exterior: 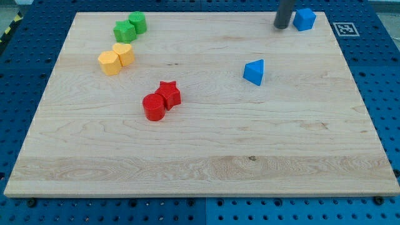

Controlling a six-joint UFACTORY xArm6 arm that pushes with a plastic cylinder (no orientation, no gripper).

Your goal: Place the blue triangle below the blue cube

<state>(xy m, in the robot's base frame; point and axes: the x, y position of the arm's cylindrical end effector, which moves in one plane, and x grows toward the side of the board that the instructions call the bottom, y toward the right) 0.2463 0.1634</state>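
Pale matt wooden board [206, 156] with visible grain; smooth blocks

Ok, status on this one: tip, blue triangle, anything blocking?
My tip at the view's top, just left of the blue cube. Blue triangle untouched, below and left of the cube. Path between them clear.

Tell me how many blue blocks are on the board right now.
2. The blue cube sits at the view's top right, just right of my tip. The blue triangle lies below and left of it. None appear hidden.
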